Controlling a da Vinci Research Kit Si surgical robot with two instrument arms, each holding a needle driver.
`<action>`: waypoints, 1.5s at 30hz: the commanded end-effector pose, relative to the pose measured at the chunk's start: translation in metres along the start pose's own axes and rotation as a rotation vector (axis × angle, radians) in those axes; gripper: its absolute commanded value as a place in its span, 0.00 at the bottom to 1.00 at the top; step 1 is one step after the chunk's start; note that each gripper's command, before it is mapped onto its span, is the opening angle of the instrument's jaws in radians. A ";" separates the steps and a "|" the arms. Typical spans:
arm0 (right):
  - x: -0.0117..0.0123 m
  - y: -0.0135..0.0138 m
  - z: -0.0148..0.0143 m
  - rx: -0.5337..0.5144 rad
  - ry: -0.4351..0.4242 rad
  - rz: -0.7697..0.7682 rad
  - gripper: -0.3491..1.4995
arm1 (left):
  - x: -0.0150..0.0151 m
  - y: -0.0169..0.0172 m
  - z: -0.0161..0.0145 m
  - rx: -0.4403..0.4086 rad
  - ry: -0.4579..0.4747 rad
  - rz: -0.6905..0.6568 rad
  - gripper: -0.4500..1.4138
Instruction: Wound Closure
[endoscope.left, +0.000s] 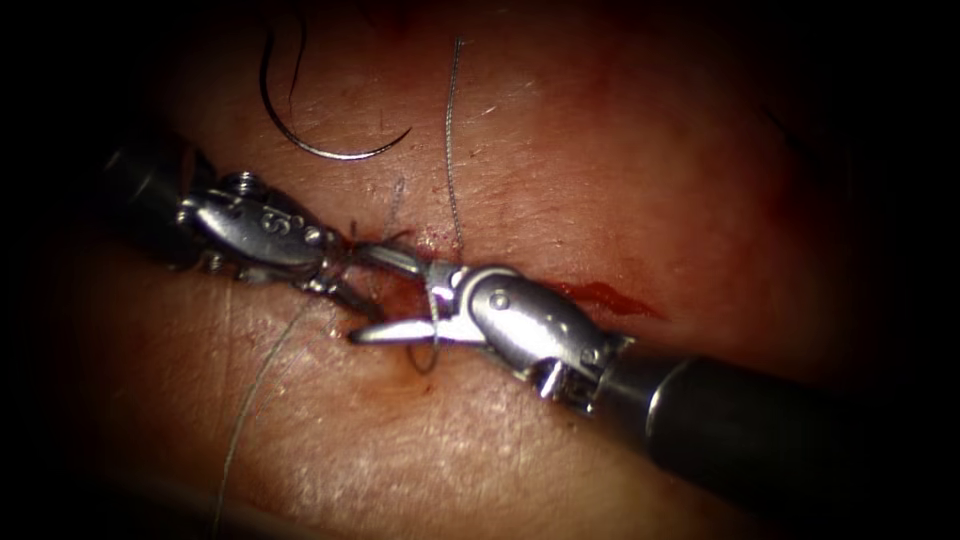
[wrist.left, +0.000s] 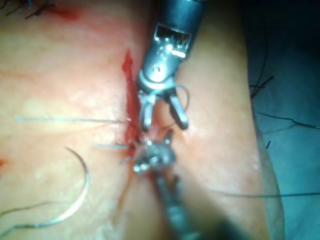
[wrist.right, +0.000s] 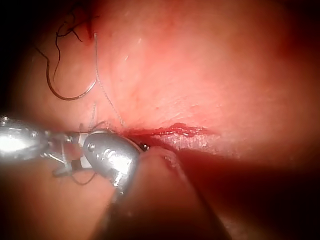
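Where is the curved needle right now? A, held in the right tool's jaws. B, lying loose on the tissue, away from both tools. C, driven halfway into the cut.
B: the needle lies free on the tissue, held by neither tool.

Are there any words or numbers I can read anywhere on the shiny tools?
Left tool: small engraved marks on its metal body, too small to read.
Right tool: no writing.
Needle, thread, tissue: no writing.
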 end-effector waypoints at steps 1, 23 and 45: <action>-0.0007 -0.0006 0.0008 0.000 0.001 0.004 0.55 | -0.0006 0.0006 0.0005 -0.002 -0.003 -0.008 0.66; -0.0005 -0.0029 0.0025 0.056 -0.049 -0.001 0.56 | -0.0008 -0.0005 -0.0054 0.067 0.041 -0.054 0.00; 0.0006 0.0020 -0.0006 0.085 -0.125 0.050 0.54 | 0.0001 0.0024 -0.0060 0.089 0.028 0.004 0.00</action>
